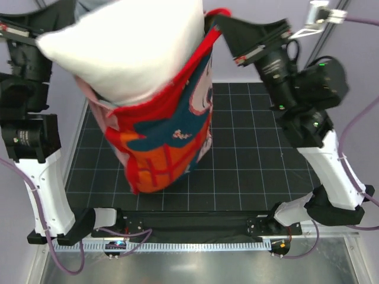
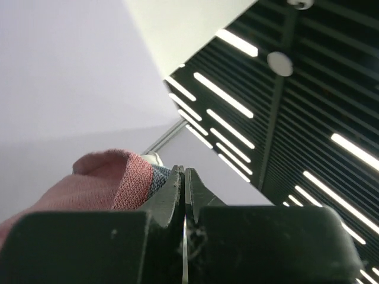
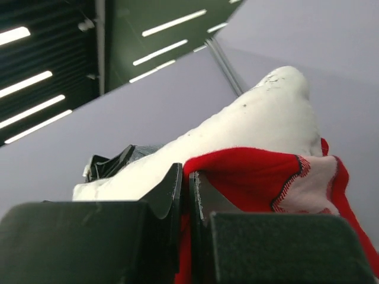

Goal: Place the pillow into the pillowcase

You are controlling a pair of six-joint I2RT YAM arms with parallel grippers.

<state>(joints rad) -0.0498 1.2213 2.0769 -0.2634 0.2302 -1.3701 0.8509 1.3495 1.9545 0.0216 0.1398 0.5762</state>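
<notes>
Pillow (image 1: 124, 47): white, plump; lower part inside the case, upper part bulging out of the opening; held high above the bench (image 1: 249, 154). Pillowcase (image 1: 172, 136): red print, hanging mouth-up around the pillow, bottom end slack and seemingly unfilled. Left hand (image 2: 184, 177): closed, pinching the pink-backed hem. Right hand (image 3: 186, 177): closed on the red hem beside the pillow. Status: roughly half inserted; remaining: settle pillow to the bottom, draw hem over the top
</notes>
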